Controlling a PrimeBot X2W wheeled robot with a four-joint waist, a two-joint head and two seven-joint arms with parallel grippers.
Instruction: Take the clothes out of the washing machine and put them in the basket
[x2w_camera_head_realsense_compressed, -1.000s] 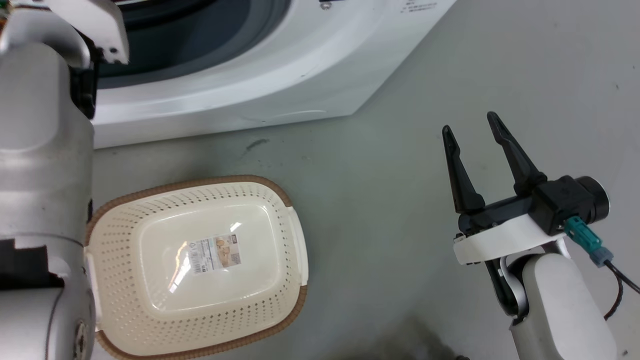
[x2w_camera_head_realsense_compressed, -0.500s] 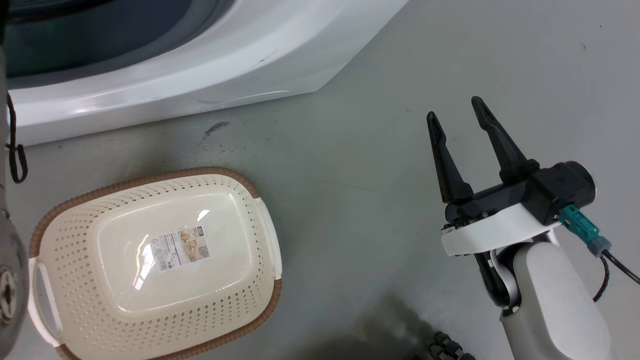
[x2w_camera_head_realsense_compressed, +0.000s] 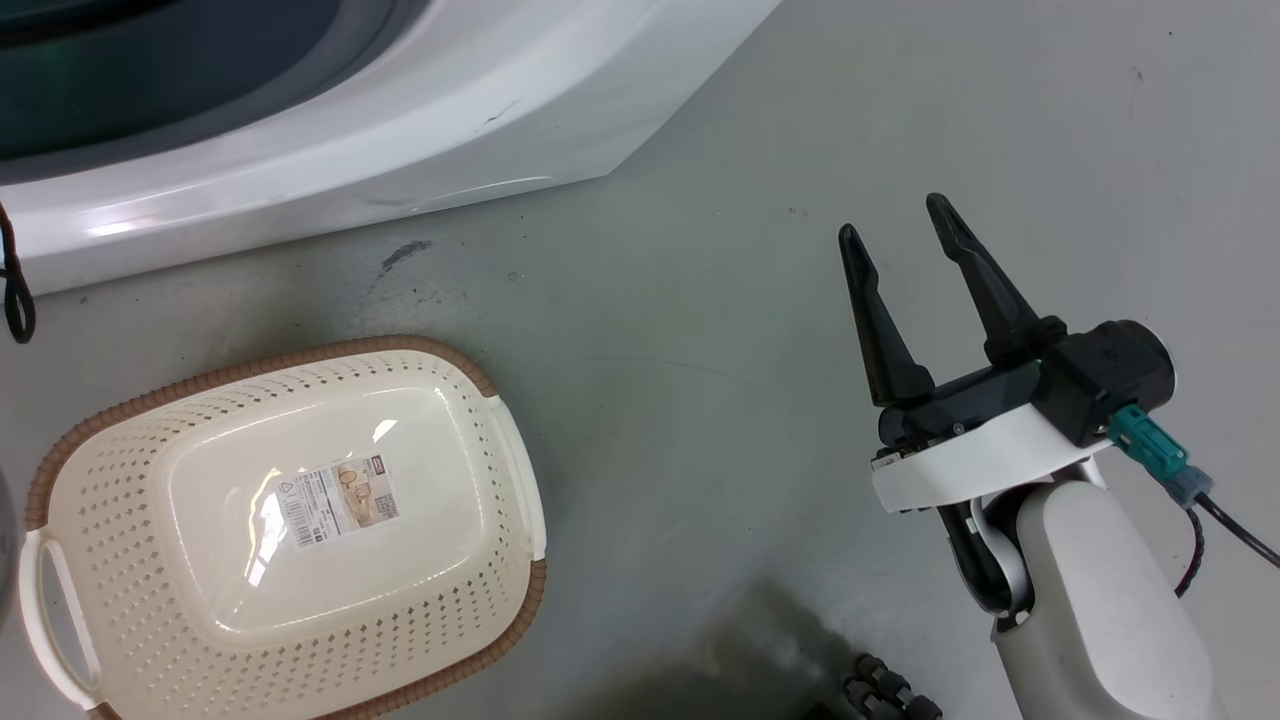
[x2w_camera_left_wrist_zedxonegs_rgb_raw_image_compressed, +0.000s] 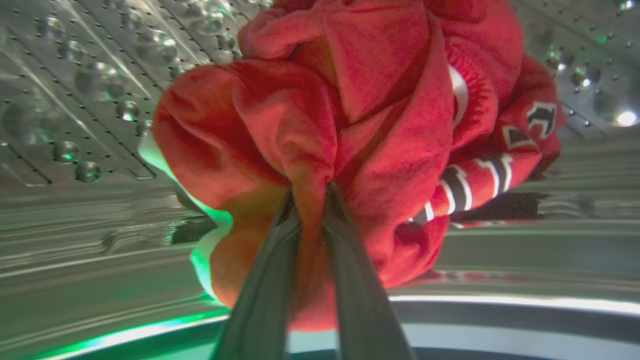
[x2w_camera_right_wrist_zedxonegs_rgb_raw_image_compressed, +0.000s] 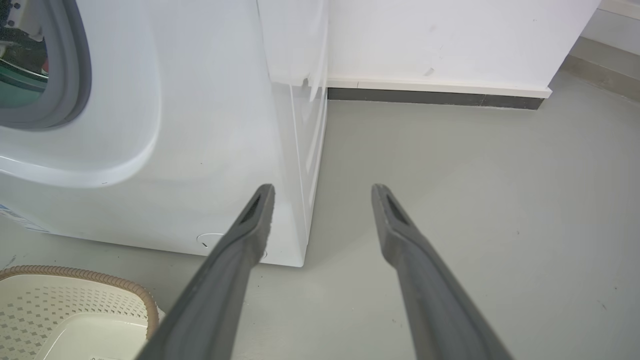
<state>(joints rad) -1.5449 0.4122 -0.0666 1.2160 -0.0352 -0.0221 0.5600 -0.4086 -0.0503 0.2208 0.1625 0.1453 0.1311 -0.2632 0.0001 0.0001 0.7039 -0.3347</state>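
The clothes (x2w_camera_left_wrist_zedxonegs_rgb_raw_image_compressed: 380, 115), a bunched bright red garment with white-and-black striped trim, hang inside the perforated steel drum (x2w_camera_left_wrist_zedxonegs_rgb_raw_image_compressed: 75, 75) of the washing machine (x2w_camera_head_realsense_compressed: 400, 130). My left gripper (x2w_camera_left_wrist_zedxonegs_rgb_raw_image_compressed: 311, 192) is shut on a fold of the red fabric, its fingers pinching it from below. The cream basket (x2w_camera_head_realsense_compressed: 300, 352) with a brown rim stands on the floor in front of the machine, holding nothing but its label sticker. My right gripper (x2w_camera_head_realsense_compressed: 893, 216) hovers open over bare floor to the right of the basket. In the right wrist view that gripper (x2w_camera_right_wrist_zedxonegs_rgb_raw_image_compressed: 324, 187) points at the machine's right front corner (x2w_camera_right_wrist_zedxonegs_rgb_raw_image_compressed: 200, 125), with the basket (x2w_camera_right_wrist_zedxonegs_rgb_raw_image_compressed: 100, 280) at the lower left.
Grey floor spreads between the basket and my right arm. A white wall with a dark baseboard (x2w_camera_right_wrist_zedxonegs_rgb_raw_image_compressed: 435, 95) runs behind the machine. A black cable loop (x2w_camera_head_realsense_compressed: 15, 300) hangs at the left edge. A dark ribbed part (x2w_camera_head_realsense_compressed: 885, 695) sits at the bottom edge.
The whole head picture has shifted, so the camera has moved; the pale left forearm at its left edge has passed out of frame. The right gripper keeps its open pose.
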